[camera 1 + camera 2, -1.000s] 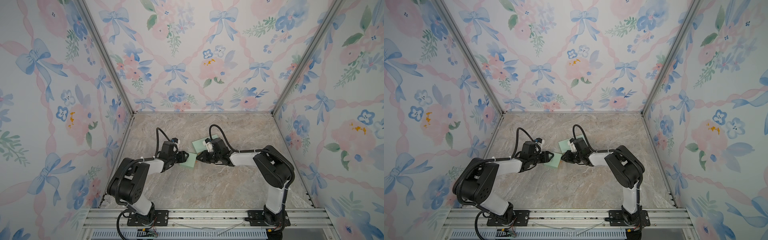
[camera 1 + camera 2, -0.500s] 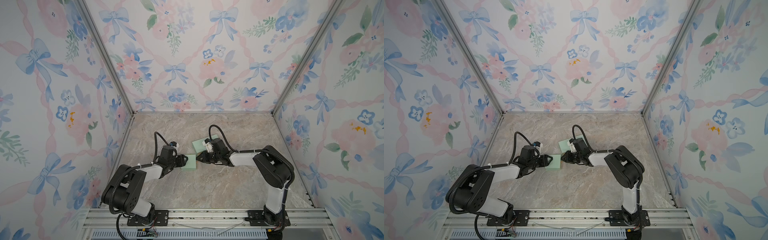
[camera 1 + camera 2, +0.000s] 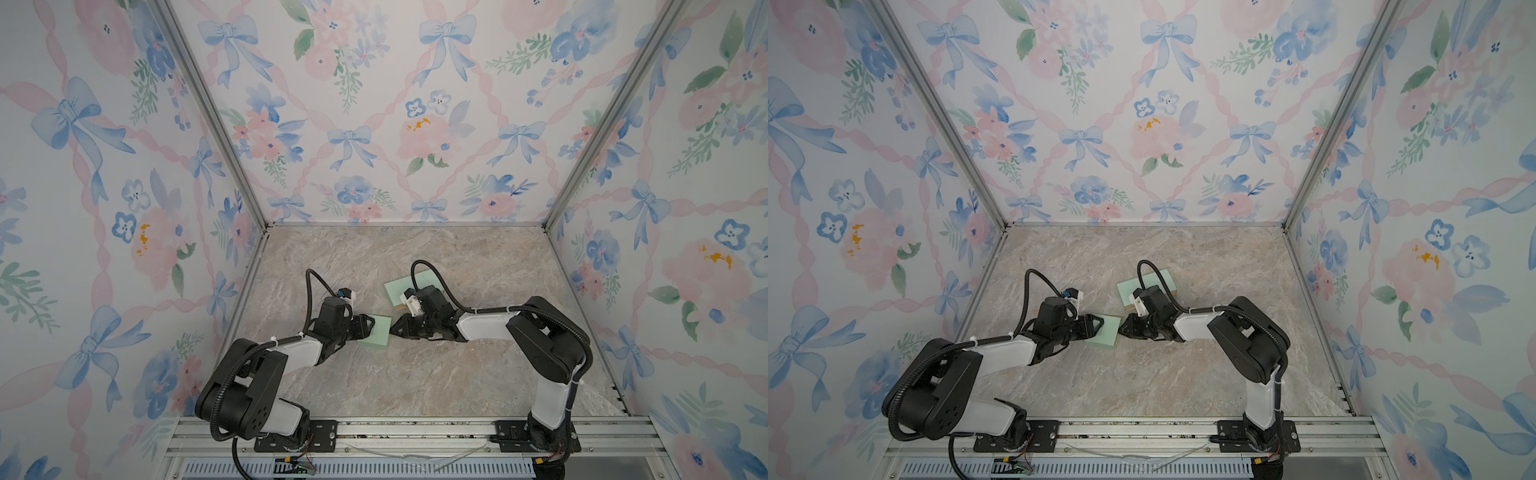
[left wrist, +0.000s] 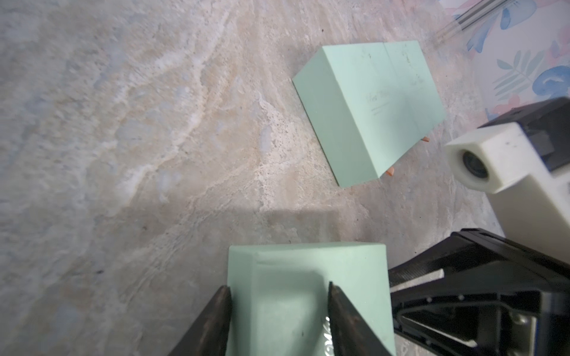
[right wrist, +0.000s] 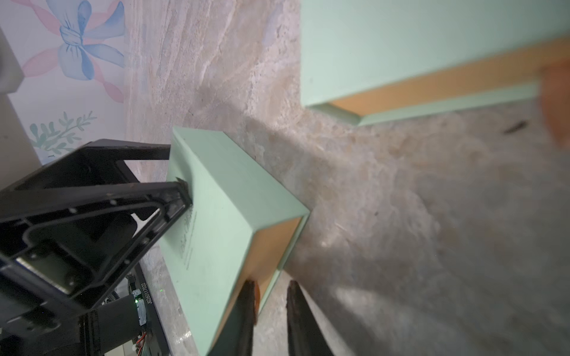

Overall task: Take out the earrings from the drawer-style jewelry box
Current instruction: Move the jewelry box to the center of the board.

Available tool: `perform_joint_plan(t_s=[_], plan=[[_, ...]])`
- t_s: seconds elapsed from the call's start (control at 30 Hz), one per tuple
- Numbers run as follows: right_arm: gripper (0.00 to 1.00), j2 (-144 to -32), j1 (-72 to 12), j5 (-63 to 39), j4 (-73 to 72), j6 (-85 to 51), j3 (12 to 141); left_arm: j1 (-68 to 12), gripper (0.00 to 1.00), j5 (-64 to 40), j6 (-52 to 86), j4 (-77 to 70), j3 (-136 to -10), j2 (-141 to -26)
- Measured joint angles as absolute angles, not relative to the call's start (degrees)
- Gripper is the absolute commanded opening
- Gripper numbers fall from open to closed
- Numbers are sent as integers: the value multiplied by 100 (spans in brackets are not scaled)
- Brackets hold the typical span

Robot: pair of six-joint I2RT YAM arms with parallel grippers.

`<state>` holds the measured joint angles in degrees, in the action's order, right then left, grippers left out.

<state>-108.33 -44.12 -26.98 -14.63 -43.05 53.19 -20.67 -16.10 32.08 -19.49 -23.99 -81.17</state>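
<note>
The earrings cannot be made out in any view. The small mint-green cardboard jewelry box [image 3: 376,334] is held tilted above the middle of the beige marble-patterned surface [image 3: 415,374], between the two claws. The end of the box that faces the right claw [image 5: 270,286] shows an orange inside. The right wrist view sees this end only at a steep angle, so what is in it stays hidden.

On the top face of the box runs a faint line of script [image 5: 186,237], too blurred to read.

The left claw [image 4: 279,289] is at the other end with its fingers half apart. One finger lies against the side wall and the other on the lettered top face, and it holds the box up. The right claw has its fingers almost together, and the mint rim of the orange end shows in the narrow gap. Whether it pinches this rim I cannot tell.

A second mint-green box [image 4: 370,101] lies farther back, apart from the first, and in both top views the right arm partly covers it. It also carries faint unreadable script, and two small orange tabs [image 4: 390,172] stick out at its lower edge.
</note>
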Motion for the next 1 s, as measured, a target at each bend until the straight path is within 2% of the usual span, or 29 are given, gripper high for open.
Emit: perform_joint_plan(t_s=[0.73,1.0], plan=[[22,-10525,-4591,-2606,-1468,-4311,5024,-2252,53,-1535,3371,-1240,-1907,-7144],[23,-10339,-4532,-2545,-1619,-4353,4858,-2285,57,-888,3417,-449,-2392,-7129]])
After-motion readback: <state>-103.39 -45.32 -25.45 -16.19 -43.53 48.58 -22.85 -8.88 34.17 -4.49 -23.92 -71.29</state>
